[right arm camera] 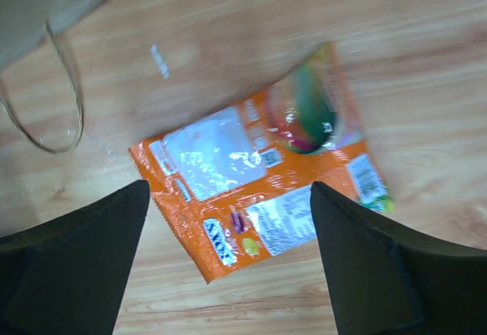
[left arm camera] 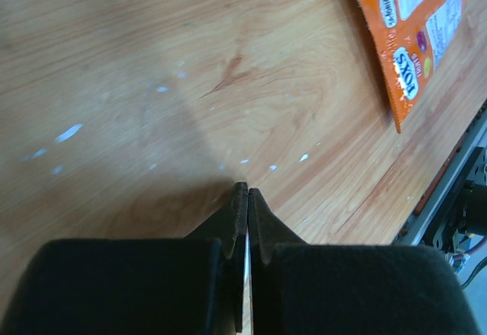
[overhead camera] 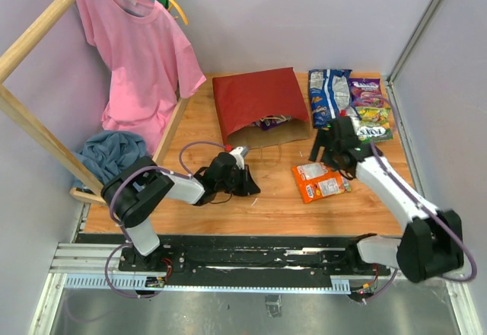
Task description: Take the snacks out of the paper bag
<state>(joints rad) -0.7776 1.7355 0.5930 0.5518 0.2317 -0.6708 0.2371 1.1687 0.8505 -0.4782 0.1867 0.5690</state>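
Note:
The red paper bag point(overhead camera: 255, 100) lies flat at the back of the table, its kraft mouth facing the arms with a purple packet point(overhead camera: 269, 122) showing inside. An orange snack packet point(overhead camera: 321, 181) lies flat on the wood in front of it. My right gripper point(overhead camera: 329, 156) hovers over that packet with its jaws wide apart and nothing between them; in the right wrist view the gripper point(right arm camera: 230, 186) frames the orange packet point(right arm camera: 251, 190) below. More snacks lie at the back right: a blue-white bag point(overhead camera: 329, 95) and purple point(overhead camera: 367, 89), green point(overhead camera: 373, 113) and teal point(overhead camera: 375, 131) packets. My left gripper point(overhead camera: 253, 189) point(left arm camera: 248, 190) rests low on the table, shut and empty.
A pink shirt point(overhead camera: 137, 53) hangs on a wooden rack point(overhead camera: 38, 23) at the left, with a blue cloth heap point(overhead camera: 110, 152) beneath it. The bag's twisted handle point(right arm camera: 53, 106) lies on the wood near the orange packet point(left arm camera: 411, 30). The table's front rail point(overhead camera: 251, 253) runs along the near edge.

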